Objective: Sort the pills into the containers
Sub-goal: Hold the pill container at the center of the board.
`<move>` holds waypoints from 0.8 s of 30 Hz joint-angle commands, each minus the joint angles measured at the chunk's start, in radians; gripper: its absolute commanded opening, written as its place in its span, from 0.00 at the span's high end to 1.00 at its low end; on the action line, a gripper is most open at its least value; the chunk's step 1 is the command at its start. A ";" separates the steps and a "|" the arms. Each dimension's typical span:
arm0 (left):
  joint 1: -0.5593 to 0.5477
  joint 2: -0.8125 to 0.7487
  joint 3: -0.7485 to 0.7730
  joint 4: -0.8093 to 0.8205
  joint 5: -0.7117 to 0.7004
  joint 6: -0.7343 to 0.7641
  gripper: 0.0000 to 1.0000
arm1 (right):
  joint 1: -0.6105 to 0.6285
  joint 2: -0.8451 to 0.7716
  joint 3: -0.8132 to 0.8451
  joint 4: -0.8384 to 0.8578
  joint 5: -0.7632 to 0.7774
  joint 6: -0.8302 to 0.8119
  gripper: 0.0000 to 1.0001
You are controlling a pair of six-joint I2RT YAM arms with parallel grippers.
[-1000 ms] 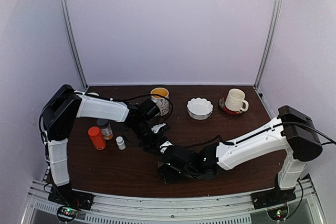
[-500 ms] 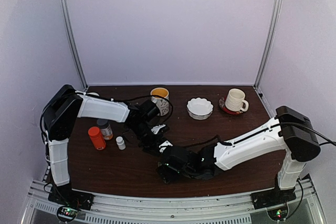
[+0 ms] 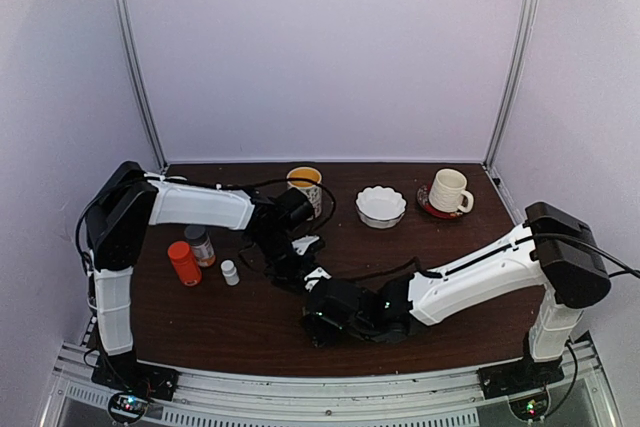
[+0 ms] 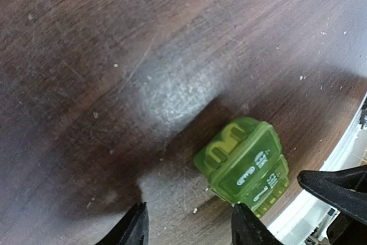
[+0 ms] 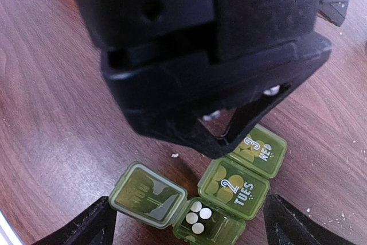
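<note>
In the top view, the left claw point(image 3: 300, 259) and the right claw point(image 3: 322, 315) are held close together near the middle of the dark wooden surface point(image 3: 200, 317). The pill box is hidden beneath them. An orange cylindrical bottle point(image 3: 183, 262), a brown bottle with a grey cap point(image 3: 200, 245) and a small white bottle point(image 3: 230, 272) are stood at the left, well apart from the claws. Compared with a second ago, the left forearm is shifted slightly to the right. The bottles are unmoved.

In the left wrist view, the translucent green plastic pill box point(image 4: 246, 162) is seen lying near the surface's edge. The left claw point(image 4: 188, 217) is spread moderately and nothing is held.

In the right wrist view, the right claw point(image 5: 186, 225) is opened wide and is empty. One end compartment's lid point(image 5: 148, 193) is flipped open and a few small white round pills point(image 5: 198, 215) are seen inside. The lids marked TUES point(image 5: 234, 187) and WED point(image 5: 258, 150) are shut, but round tan-yellow pills are seen through them. The sorting is judged to be only partly done.
</note>
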 commanded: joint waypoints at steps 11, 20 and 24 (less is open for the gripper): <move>-0.012 -0.109 0.113 -0.059 -0.082 0.092 0.49 | 0.004 -0.144 -0.173 0.183 -0.018 -0.032 0.02; -0.019 -0.091 0.150 -0.038 -0.006 0.222 0.92 | 0.002 -0.338 -0.417 0.411 -0.074 -0.056 0.01; -0.034 -0.064 0.170 -0.037 0.080 0.282 1.00 | 0.002 -0.315 -0.394 0.398 -0.069 -0.043 0.01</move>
